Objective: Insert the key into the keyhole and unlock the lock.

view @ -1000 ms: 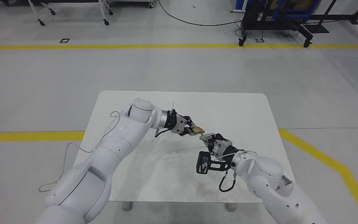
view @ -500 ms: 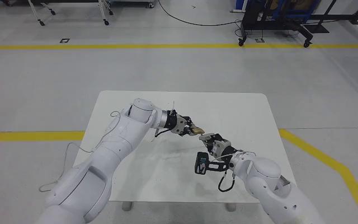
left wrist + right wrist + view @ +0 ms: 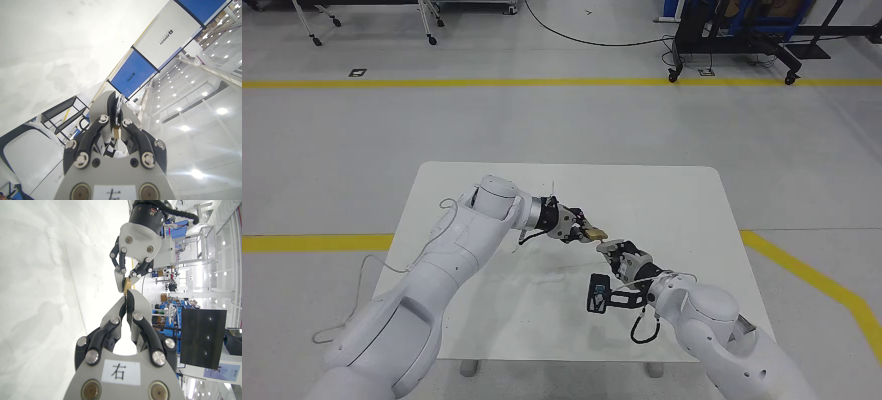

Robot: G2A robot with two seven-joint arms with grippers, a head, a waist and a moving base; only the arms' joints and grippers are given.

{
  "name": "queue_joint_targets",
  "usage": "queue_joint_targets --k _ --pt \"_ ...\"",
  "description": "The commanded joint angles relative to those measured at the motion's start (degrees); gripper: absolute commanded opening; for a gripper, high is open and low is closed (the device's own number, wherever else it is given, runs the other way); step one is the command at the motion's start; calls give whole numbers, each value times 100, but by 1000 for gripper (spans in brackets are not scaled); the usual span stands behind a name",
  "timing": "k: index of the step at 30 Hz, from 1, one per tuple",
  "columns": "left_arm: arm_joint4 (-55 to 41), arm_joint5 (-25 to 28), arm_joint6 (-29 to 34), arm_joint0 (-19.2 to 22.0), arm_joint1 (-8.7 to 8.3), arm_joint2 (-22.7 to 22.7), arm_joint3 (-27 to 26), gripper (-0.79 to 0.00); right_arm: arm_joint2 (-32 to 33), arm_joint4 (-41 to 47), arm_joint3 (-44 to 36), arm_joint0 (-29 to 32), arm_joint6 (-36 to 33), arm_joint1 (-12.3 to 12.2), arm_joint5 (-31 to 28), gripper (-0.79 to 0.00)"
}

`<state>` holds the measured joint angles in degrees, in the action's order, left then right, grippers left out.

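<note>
Centrally above the table (image 3: 672, 190), left tool (image 3: 117, 103) pinches the lock (image 3: 127, 285); right tool (image 3: 126, 297), pressed together, meets its end.

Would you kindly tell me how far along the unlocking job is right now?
Done: the left gripper is shut on the brass padlock, and the right gripper is shut, presumably on the key, hidden between its jaws. In hand: the right jaws' tips meet the padlock's end, so insertion seems under way; how deep, I cannot tell. Remaining: turning the key and freeing the shackle.
</note>
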<state>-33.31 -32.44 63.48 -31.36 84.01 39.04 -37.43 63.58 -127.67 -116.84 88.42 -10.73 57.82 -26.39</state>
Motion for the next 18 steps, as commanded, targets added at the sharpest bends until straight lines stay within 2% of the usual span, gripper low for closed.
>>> queue_joint_targets --k 1,18 --pt "5 1 0 -3 0 11 -2 -785 -13 -25 11 -11 -34 8 -2 -785" --pt "133 38 -14 -25 -1 62 -60 -785 20 11 10 -41 -153 65 -19 -785"
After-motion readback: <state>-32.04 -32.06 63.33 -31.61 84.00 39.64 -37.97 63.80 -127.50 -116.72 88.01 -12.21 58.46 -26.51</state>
